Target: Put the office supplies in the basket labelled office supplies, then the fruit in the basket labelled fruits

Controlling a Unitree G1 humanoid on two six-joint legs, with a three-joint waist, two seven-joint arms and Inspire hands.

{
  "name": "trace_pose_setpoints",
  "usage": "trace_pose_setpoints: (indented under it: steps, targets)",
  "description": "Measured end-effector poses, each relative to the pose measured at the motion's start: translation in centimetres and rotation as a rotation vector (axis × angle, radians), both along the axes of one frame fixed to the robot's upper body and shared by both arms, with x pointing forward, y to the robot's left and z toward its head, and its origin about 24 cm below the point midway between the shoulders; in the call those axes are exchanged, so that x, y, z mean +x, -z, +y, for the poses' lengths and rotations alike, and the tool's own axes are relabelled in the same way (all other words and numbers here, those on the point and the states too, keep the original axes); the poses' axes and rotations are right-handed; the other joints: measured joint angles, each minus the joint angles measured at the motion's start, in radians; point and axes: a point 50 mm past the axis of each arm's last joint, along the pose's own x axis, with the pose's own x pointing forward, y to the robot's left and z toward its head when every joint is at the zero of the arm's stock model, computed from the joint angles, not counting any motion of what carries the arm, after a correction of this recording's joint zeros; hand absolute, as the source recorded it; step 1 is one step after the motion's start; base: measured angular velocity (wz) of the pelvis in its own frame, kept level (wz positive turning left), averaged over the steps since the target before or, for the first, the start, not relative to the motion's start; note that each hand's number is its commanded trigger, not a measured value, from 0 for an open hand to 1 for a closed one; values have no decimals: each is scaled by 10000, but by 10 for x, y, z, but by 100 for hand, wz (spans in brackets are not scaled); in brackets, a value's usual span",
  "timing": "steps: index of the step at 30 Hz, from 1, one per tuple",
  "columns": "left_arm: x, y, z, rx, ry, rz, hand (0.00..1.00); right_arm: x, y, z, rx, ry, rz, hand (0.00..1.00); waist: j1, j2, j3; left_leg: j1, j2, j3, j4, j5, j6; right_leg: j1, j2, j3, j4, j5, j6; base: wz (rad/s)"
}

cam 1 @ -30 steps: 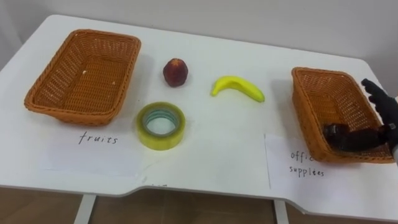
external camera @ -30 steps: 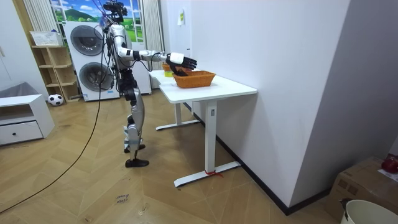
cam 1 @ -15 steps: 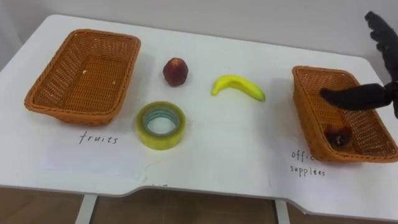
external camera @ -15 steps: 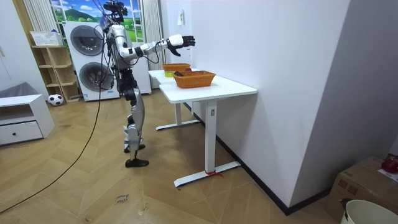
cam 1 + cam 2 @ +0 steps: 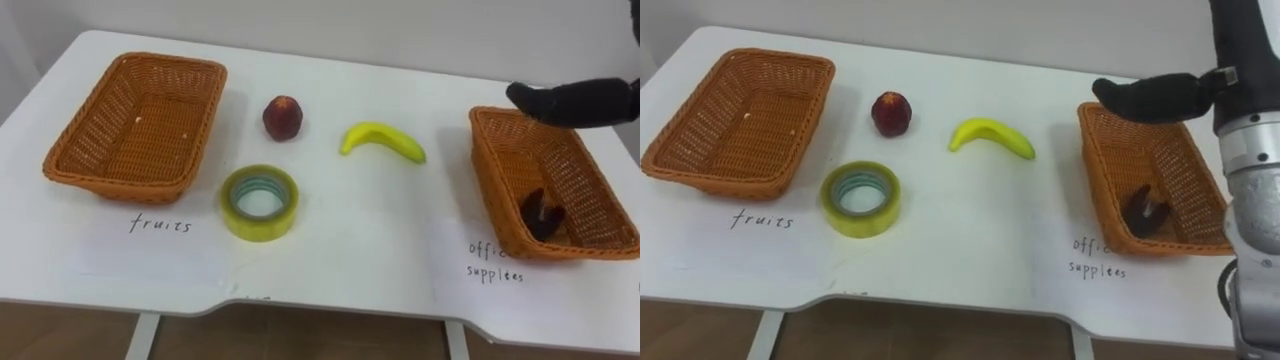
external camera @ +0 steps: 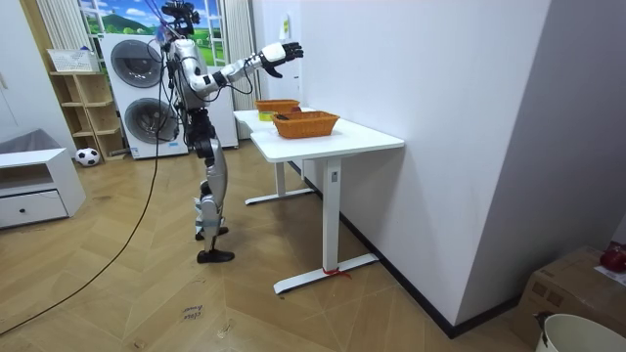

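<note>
Now | step: dark clip (image 5: 543,213) lies in office-supplies basket (image 5: 497,170); right hand (image 5: 580,100) above that basket, spread wide, empty | next, likely: grasp tape roll (image 5: 258,228), well left of that basket.

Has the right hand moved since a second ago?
Yes. The right hand rose from the right basket's near end to above its far rim, leaving a dark object inside.

Washing machines (image 6: 135,93), shelf (image 6: 83,108), ball (image 6: 87,155)

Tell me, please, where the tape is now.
In the eye views the tape lies on the table, left of centre, just right of the left basket, nearer than the red fruit.
</note>
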Motion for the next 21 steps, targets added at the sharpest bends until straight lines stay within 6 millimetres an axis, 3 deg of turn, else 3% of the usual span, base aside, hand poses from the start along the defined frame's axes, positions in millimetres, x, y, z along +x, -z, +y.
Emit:
trace_pose_setpoints:
  steps: [8,10,16,21]
  targets:
    - [6,0,0,157,115,-32,0,3,-3,26,-363,-1347,337,0,276,-62,34,-166,1,-139,-16,-1,-1,-80,-6,-220,-5,0,0,5]
    - [6,1,-2,111,138,-12,0,6,-4,33,-432,-1747,386,0,544,-57,38,-177,1,-194,-11,0,-1,-75,-7,-274,-12,0,0,5]
    - [6,2,-6,-4,244,33,0,17,-8,49,-6,-2344,226,0,844,143,161,-195,-38,-629,15,3,1,139,-35,-730,-44,0,1,22]
    - [-4,3,-8,-107,243,364,0,20,3,64,492,-2930,730,0,1073,309,91,-238,-53,-869,32,5,0,194,-38,-919,-49,0,0,19]
